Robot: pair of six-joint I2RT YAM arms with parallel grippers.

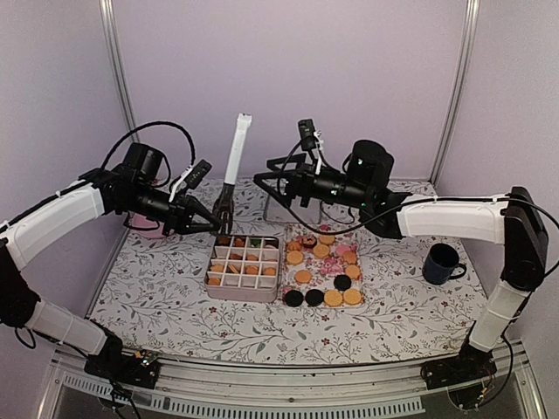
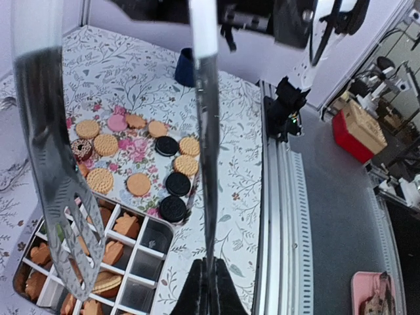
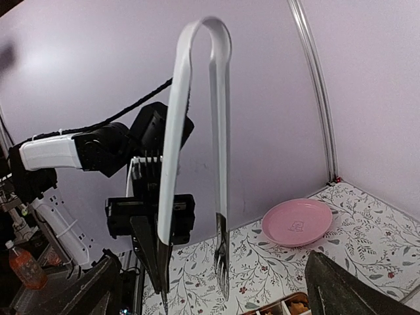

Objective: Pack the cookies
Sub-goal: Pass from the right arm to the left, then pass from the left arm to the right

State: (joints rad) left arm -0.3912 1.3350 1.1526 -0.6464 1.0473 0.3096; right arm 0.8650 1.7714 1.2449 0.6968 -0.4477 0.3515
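Two clusters to watch on the table (image 1: 157, 288), and we start at the near side. Just left of centre sits the compartment box (image 1: 240, 294), and several of its cells hold golden biscuits. Right beside it, touching or almost touching its right wall, is a flowered mat (image 2: 134, 149) carrying the loose cookies (image 1: 303, 277). Most are golden-orange rounds, with black ones along the near edge of the mat and a pink one toward the far edge. Out by the right edge of the table, well apart from the mat, stands a dark blue mug (image 1: 441, 264).

Moving back, the left gripper (image 1: 218, 214) hangs over the far left corner of the box. Its jaws are pressed together on one arm of the white tongs (image 1: 236, 157), low down near the tips. The tongs stand nearly upright with the bend at the top. In the left wrist view the free arm's slotted head hangs over the box cells.

The right gripper (image 1: 269, 173) hovers just to the right of the tongs at mid-height. Its jaws are spread wide and hold nothing. In the right wrist view the tongs stand ahead, framed between the two fingers.

Farther back, near the far left corner of the table, lies the pink plate (image 3: 296, 222).
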